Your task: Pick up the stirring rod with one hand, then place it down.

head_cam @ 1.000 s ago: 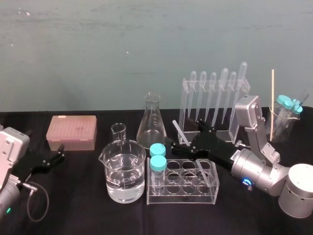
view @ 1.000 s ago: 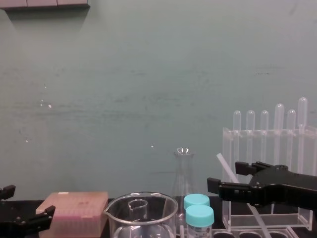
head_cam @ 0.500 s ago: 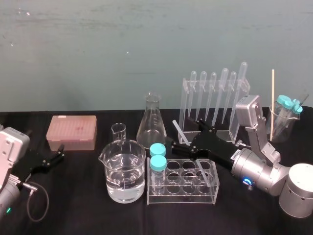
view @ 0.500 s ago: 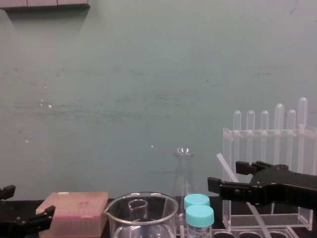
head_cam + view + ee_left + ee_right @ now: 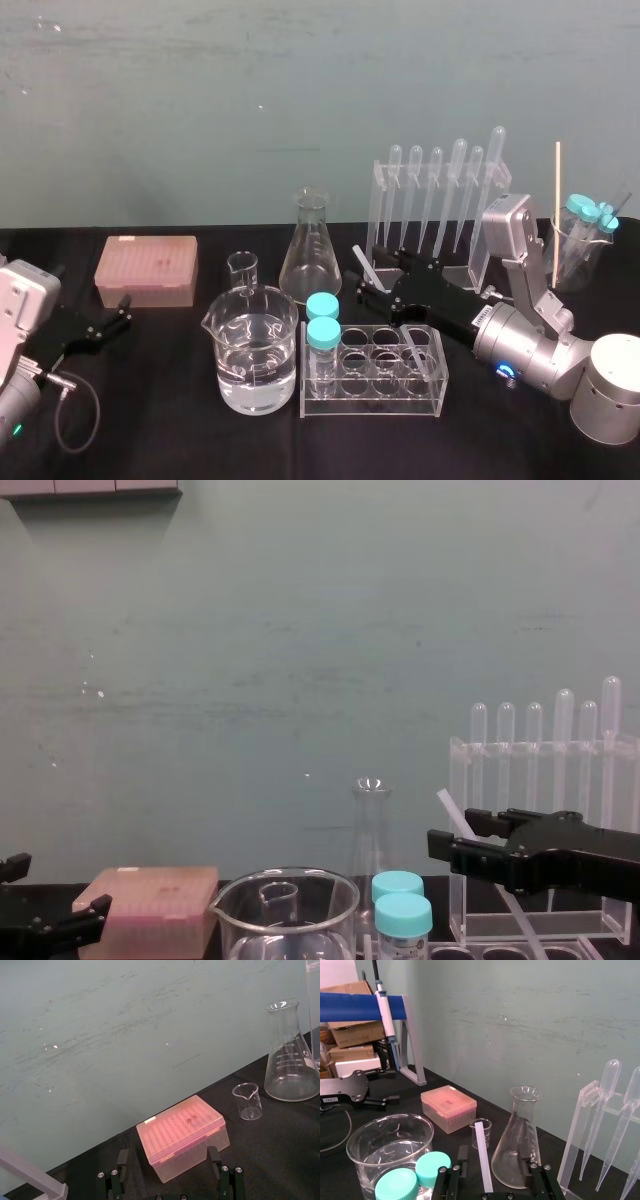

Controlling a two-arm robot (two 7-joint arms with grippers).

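Right tool (image 5: 372, 275) is straddling the tilted stirring rod (image 5: 483, 1160), jaws standing apart, not gripping; left tool (image 5: 118, 312) is resting open at the left of the tabletop (image 5: 150, 420).

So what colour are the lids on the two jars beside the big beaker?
Teal; the lids show best in the head view.

The middle of the stirring rod (image 5: 360, 258) is hidden behind the right claw (image 5: 366, 273); the chest view's edge cuts off the base of the large beaker (image 5: 285, 910).
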